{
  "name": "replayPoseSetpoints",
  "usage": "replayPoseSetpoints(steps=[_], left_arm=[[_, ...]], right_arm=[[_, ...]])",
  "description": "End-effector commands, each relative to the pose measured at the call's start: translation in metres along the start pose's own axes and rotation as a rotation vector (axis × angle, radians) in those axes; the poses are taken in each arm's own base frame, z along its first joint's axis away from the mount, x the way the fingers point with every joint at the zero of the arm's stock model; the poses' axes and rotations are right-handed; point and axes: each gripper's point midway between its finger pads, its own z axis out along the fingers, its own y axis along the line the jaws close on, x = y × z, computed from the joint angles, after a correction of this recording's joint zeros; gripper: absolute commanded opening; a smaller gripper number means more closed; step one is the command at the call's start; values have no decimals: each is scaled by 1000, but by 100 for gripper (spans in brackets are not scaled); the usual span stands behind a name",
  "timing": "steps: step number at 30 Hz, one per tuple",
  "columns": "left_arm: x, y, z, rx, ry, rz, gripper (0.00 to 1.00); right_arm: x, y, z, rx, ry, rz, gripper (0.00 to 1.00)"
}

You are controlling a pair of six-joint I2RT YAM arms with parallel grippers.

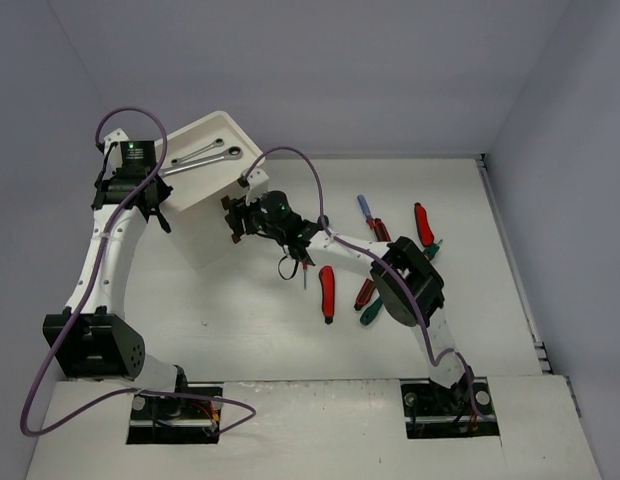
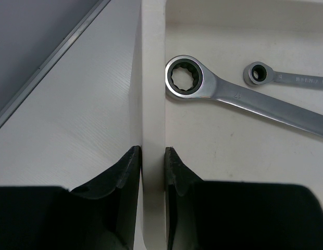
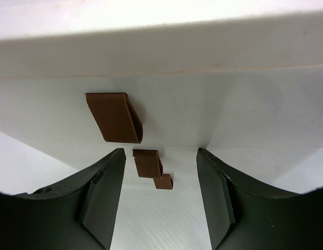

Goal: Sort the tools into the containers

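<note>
The white box of drawers (image 1: 204, 225) stands tilted at the back left, and two silver ratchet wrenches (image 1: 205, 156) lie in its top tray. In the left wrist view the larger wrench (image 2: 245, 99) and the smaller wrench (image 2: 286, 78) rest inside the tray, and my left gripper (image 2: 153, 151) is shut on the tray's rim (image 2: 152, 94). My right gripper (image 3: 160, 153) is open in front of the drawer fronts, its jaws on either side of the brown handle tabs (image 3: 147, 163) without touching them. A larger tab (image 3: 113, 117) sits just above the fingers.
Loose tools lie on the table to the right of the box: a red-handled tool (image 1: 327, 293), a blue-handled screwdriver (image 1: 364, 210), red-handled pliers (image 1: 423, 224) and a green-handled screwdriver (image 1: 372, 312). The right arm (image 1: 410, 285) hides part of them. Grey walls close in the table on three sides.
</note>
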Motion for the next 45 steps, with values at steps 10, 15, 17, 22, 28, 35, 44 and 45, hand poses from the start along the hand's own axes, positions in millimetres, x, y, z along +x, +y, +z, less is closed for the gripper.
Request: replayPoseSetpoints(steps=[10, 15, 17, 22, 28, 35, 44, 45], left_arm=[[21, -16, -5, 84, 95, -33, 0], [22, -16, -4, 85, 98, -34, 0], [21, -17, -4, 86, 95, -34, 0], [20, -16, -5, 85, 94, -31, 0], [20, -17, -5, 85, 92, -31, 0], [20, -15, -5, 81, 89, -33, 0], [14, -12, -3, 56, 66, -52, 0], [13, -13, -3, 55, 61, -58, 0]], right_arm=[[-25, 17, 13, -22, -70, -14, 53], [-22, 16, 15, -7, -65, -22, 49], [-25, 15, 15, -2, -73, -25, 48], [-30, 15, 17, 1, -85, -35, 45], [-36, 16, 19, -1, -89, -45, 33], [-35, 14, 15, 13, -80, -45, 1], [-28, 11, -20, 21, -38, -22, 0], [-31, 11, -26, 21, -39, -18, 0]])
